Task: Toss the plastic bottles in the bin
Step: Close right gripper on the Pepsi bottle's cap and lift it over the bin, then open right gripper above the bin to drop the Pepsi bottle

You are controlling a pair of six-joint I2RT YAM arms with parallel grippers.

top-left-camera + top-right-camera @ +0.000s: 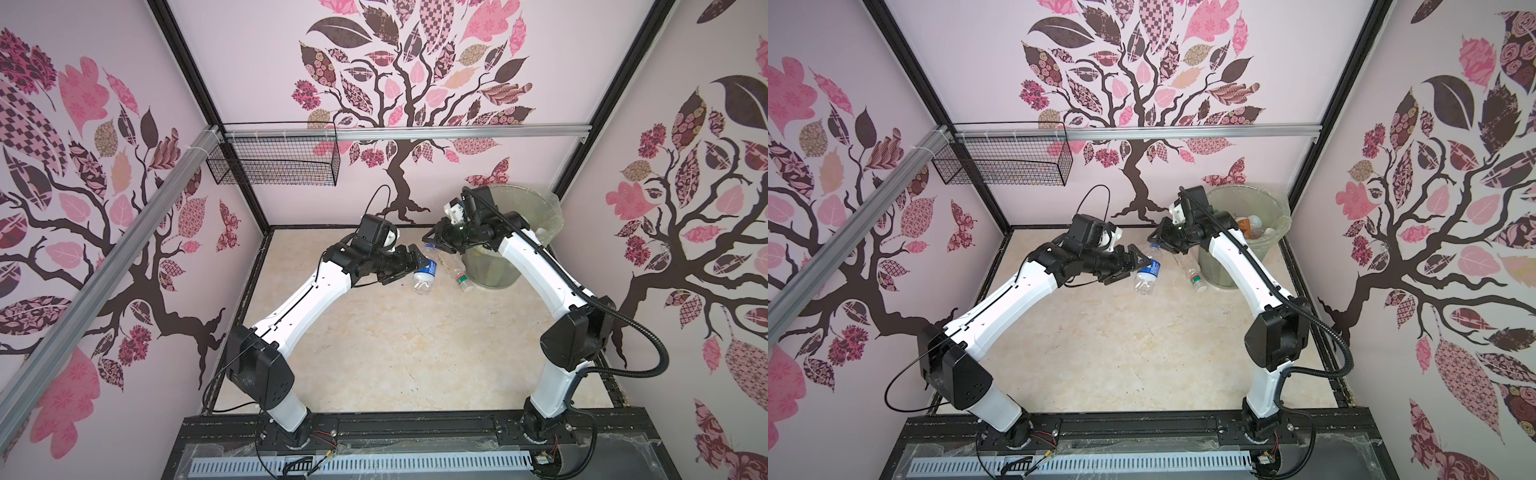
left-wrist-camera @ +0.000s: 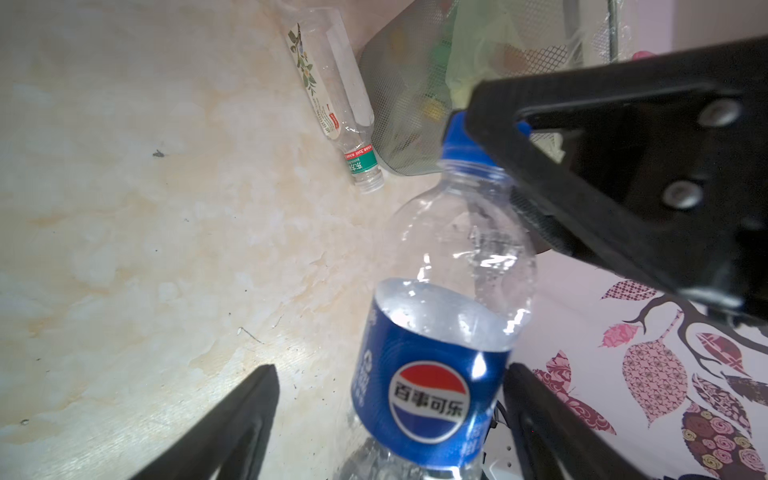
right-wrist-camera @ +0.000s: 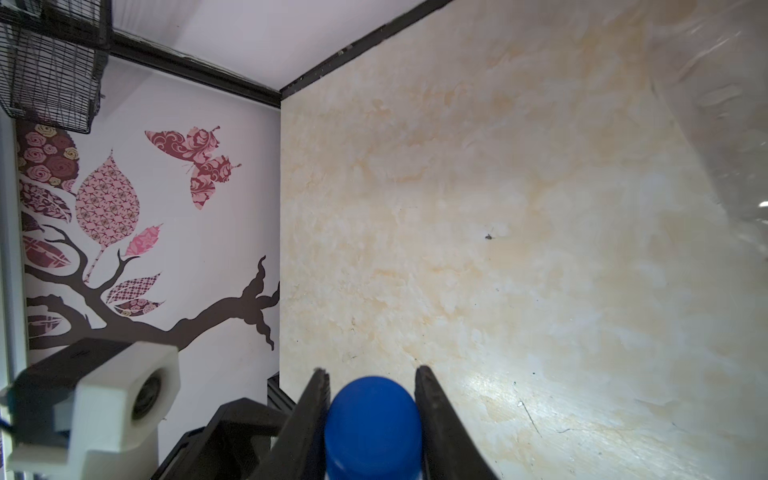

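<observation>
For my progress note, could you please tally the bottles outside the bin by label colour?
Blue-labelled bottle: 1
White-labelled bottle: 1
Total: 2

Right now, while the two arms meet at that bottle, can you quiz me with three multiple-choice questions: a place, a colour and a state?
1. Where is the green-banded bottle? A. In the wire basket. B. On the table beside the bin. C. Inside the bin.
2. What colour is the cap of the Pepsi bottle? A. Blue. B. Red. C. White.
3. How do the right arm's jaws stand? A. Open and empty. B. Shut on the bin's rim. C. Shut on that cap.
Answers: 1 B, it lies by the bin's base in both top views; 2 A, the right wrist view shows blue; 3 C, they pinch the cap.
</observation>
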